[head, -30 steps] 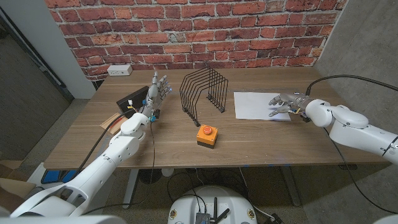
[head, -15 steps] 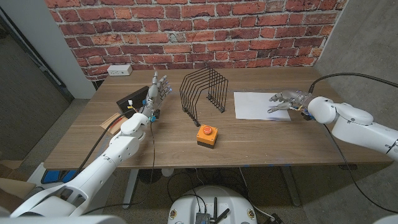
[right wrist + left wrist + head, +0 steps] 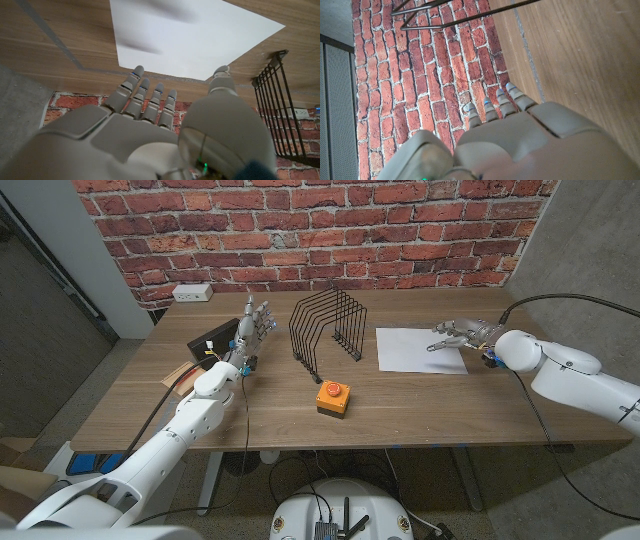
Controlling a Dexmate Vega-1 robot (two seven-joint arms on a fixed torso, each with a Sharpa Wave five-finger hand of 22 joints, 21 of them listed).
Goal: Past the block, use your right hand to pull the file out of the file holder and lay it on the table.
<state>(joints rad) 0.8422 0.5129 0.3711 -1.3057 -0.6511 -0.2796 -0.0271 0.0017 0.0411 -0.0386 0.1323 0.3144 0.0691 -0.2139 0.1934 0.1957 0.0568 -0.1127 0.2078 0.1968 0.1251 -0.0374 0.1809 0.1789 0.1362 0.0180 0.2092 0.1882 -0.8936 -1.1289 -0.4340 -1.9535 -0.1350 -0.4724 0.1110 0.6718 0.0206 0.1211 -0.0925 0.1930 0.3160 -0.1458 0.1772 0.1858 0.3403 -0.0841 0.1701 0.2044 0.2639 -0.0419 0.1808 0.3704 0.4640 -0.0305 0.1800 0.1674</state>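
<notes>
**Observer:** Which step are you reading here?

**Operator:** I'm reading the tail end. The file [image 3: 421, 349], a white sheet, is lying flat on the table [image 3: 420, 405], directly under my right hand [image 3: 458, 337]. The file holder [image 3: 327, 327], a black wire rack, is standing well off to the thumb side of that hand, and I'm seeing nothing in its slots.

**Observer:** And the hand itself?

**Operator:** Fingers are spread and gripping nothing. In the right wrist view they're reaching out over the sheet's edge, some way above it, not touching it. The left hand [image 3: 255, 322] is standing upright with fingers extended, also holding nothing, on the far side of the rack from my working hand.

**Observer:** Next move?

**Operator:** I'm judging the lay-down done, so it calls for lifting clear without dragging the paper. A light sheet may slide if a fingertip catches it.

**Observer:** The block?

**Operator:** An orange block with a red button [image 3: 332, 397] is sitting nearer me than the rack, well apart from the sheet.

**Observer:** Surroundings?

**Operator:** Wood-grain tabletop, red brick wall [image 3: 320, 225] behind, a white outlet strip [image 3: 192, 293] at the far edge beyond the left hand.
</notes>
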